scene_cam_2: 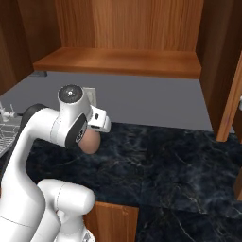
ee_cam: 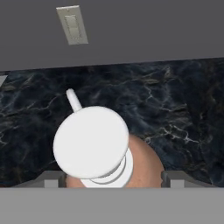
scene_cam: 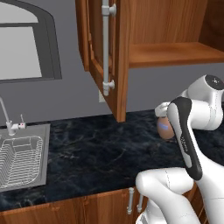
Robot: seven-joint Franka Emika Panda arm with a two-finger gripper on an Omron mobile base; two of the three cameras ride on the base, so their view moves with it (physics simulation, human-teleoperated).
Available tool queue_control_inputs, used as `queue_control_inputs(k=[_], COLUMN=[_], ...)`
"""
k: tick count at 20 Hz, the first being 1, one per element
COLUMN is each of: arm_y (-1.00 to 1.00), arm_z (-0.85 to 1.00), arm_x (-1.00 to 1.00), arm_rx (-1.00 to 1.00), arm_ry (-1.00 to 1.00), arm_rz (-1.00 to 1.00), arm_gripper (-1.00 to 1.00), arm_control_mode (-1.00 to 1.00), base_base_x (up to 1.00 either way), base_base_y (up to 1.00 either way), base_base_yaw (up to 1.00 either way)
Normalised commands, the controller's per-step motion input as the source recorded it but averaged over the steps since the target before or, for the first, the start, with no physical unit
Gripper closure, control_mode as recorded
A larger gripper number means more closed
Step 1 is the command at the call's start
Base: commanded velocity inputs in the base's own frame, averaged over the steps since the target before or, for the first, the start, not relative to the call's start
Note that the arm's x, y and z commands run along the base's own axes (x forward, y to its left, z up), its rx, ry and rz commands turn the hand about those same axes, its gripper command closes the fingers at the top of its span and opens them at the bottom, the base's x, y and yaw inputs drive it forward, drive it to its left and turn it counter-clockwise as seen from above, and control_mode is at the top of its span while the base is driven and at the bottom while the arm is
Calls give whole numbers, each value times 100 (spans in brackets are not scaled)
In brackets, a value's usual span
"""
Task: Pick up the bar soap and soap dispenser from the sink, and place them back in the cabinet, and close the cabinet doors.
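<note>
While the soap dispenser (ee_cam: 109,162) hangs above the dark marble counter (scene_cam: 96,153), its white pump top faces the hand camera and its brown body swells out beneath. The gripper (ee_cam: 114,178) has a finger pressed to each side of the brown body, clamped on it. In the left base view the bottle (scene_cam: 165,127) peeks out beside the arm, blue label showing, clear of the countertop. Above and behind it, the cabinet (scene_cam_2: 118,61) stands open with its inner shelf bare. One cabinet door (scene_cam: 107,52) is swung out, bar handle forward. The sink (scene_cam: 22,155) lies well apart to the left, rack inside. A wall outlet (ee_cam: 72,24) sits on the grey wall.
</note>
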Motion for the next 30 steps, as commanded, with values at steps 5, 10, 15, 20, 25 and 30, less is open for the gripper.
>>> queue_control_inputs(k=[5, 10, 15, 20, 25, 30], arm_y=[0, 0, 0, 0, 2, 0], arm_z=[0, 0, 13, 40, 51, 58], arm_x=[0, 0, -6, -17, -9, -12], arm_rx=[0, 0, 1, 0, -1, 0], arm_ry=[0, 0, -3, -11, -2, 2], arm_rz=[0, 0, -1, 0, 0, 0], arm_gripper=[100, 100, 100, 100, 100, 100], arm_control_mode=[100, -100, -100, -100, -100, -100], base_base_x=[0, 0, 0, 0, 0, 0], base_base_y=[0, 0, 0, 0, 0, 0], base_base_yaw=[0, 0, 0, 0, 0, 0])
